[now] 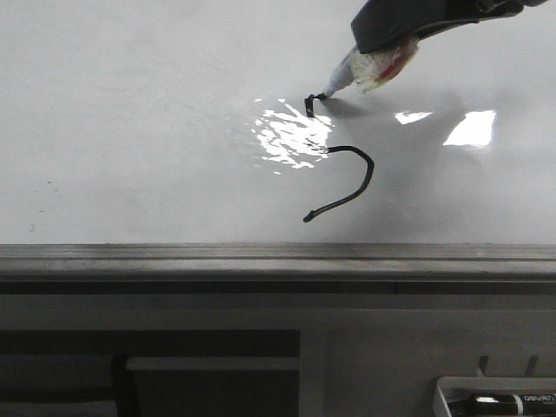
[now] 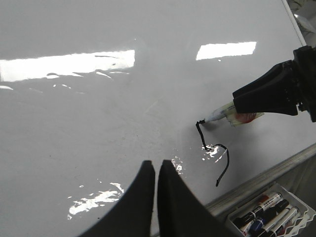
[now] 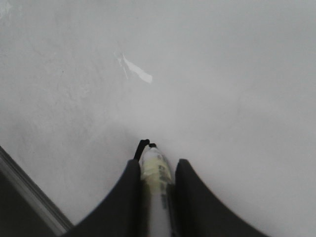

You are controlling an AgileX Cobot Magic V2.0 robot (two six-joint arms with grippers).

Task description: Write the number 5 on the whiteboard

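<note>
The whiteboard (image 1: 130,130) fills the front view, with its grey edge rail (image 1: 261,254) toward me. A black line (image 1: 352,187) is drawn on it: a short stem and a hooked curve, also in the left wrist view (image 2: 222,158). My right gripper (image 1: 391,39) is shut on the white marker pen (image 1: 347,80), tip touching the board at the stem's top. In the right wrist view the pen (image 3: 156,173) sits between the fingers of the right gripper (image 3: 157,165). My left gripper (image 2: 156,165) is shut and empty above the board.
A bright glare patch (image 1: 291,132) lies across the middle of the drawn line. A small white tray (image 1: 495,401) with a black marker sits below the rail at the right; it holds several markers in the left wrist view (image 2: 269,212).
</note>
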